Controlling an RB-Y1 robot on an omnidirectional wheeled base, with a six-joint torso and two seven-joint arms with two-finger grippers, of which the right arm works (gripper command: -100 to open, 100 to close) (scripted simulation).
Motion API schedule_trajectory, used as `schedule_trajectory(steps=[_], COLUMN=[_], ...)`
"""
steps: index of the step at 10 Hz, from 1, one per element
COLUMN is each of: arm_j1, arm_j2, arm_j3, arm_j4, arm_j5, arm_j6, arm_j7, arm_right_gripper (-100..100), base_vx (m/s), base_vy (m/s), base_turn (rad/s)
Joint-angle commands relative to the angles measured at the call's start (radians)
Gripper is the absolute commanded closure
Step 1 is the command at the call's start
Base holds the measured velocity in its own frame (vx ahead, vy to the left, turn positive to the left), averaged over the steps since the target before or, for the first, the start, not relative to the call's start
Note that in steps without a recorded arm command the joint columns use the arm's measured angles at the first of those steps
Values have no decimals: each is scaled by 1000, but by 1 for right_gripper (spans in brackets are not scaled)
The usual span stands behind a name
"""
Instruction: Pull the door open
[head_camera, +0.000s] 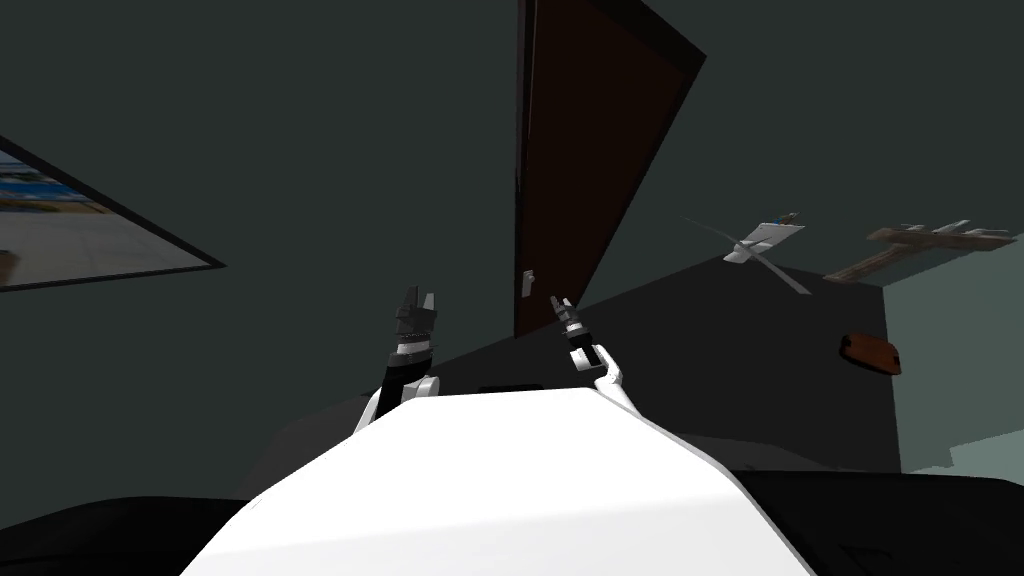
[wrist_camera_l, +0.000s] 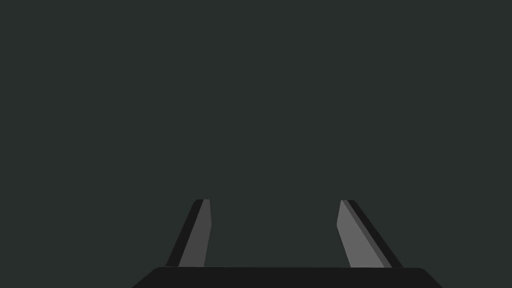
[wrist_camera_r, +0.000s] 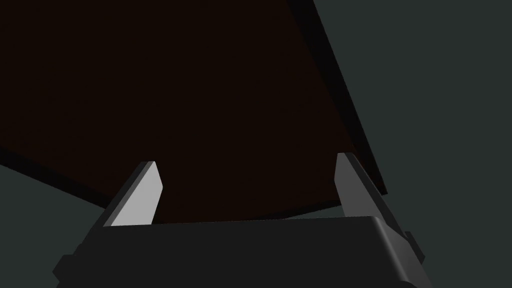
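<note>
Close ahead at twelve o'clock, left claw (head_camera: 420, 297) and right claw (head_camera: 560, 300) both hang released, and beyond, at ten o'clock of the right claw, the small pale handle (head_camera: 527, 282) looks the place to grip the stiff, probably heavy brown door (head_camera: 590, 150).

Standing here, I can read no words, labels, brands, numbers or signs on anything; the framed picture (head_camera: 60, 230) on the wall (head_camera: 300, 150) carries only blue and pale shapes, no lettering
</note>
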Motion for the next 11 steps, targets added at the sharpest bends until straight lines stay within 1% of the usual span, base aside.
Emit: schedule_trajectory(steps=[1,2,3,8,11], arm_j1=[-21,-37,-37,-109,-145], arm_j2=[-14,-24,-24,-71,-94], arm_j3=[2,4,4,15,20], arm_j4=[45,74,79,236,314], arm_j5=[12,22,22,68,91], arm_j6=[1,0,0,-4,-6], arm_j7=[21,39,39,125,167], arm_right_gripper=[-100,-100,-100,-100,-100], base_vx=[49,76,60,94,89], base_vy=[3,5,1,5,-2], base_turn=[61,104,35,90,77])
